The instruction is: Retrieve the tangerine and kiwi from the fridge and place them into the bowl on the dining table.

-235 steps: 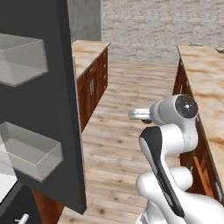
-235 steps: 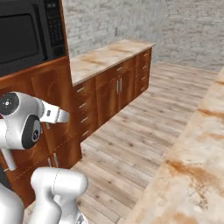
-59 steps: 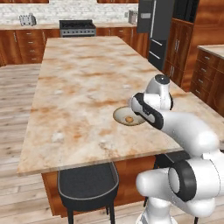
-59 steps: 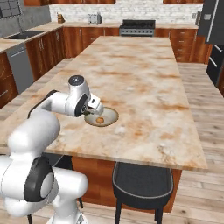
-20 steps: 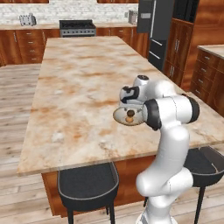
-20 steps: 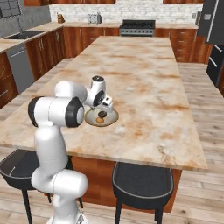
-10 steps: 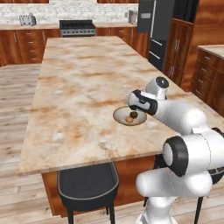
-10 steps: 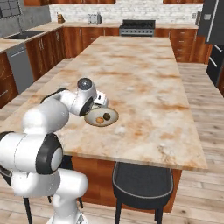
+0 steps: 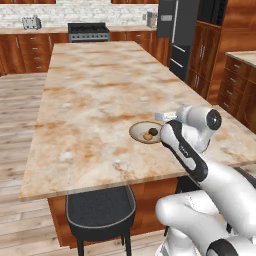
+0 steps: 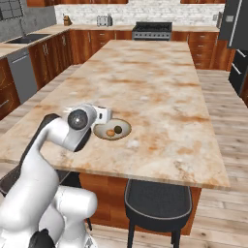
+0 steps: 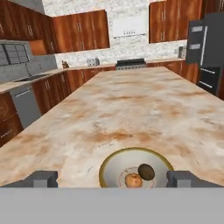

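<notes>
The bowl (image 9: pixel 141 128) (image 10: pixel 122 124) (image 11: pixel 116 162) sits near the front edge of the dining table (image 9: pixel 95 100) (image 10: pixel 155 82) (image 11: pixel 131 105). Inside it, the orange tangerine (image 9: pixel 148 135) (image 10: pixel 111 132) (image 11: pixel 133 180) and the darker kiwi (image 9: pixel 153 131) (image 10: pixel 117 129) (image 11: pixel 146 171) lie side by side. My gripper (image 9: pixel 161 117) (image 10: pixel 105 114) (image 11: pixel 113 179) hovers level just beside the bowl, open and holding nothing; in the hand view its fingertips (image 11: pixel 43 178) straddle the bowl. The fridge (image 9: pixel 175 25) (image 10: pixel 235 24) (image 11: pixel 205 43) stands far back on the right.
Dark stools (image 9: pixel 100 210) (image 10: pixel 157 203) stand tucked under the table's front edge. A stove (image 9: pixel 87 31) (image 10: pixel 151 29) and wood cabinets line the back wall. Beyond the bowl the marbled top stretches bare.
The arm has swung and folded differently, and the hand has drawn back from above the bowl to its near side. The jaws have spread a little wider. Both fruits stay in the bowl.
</notes>
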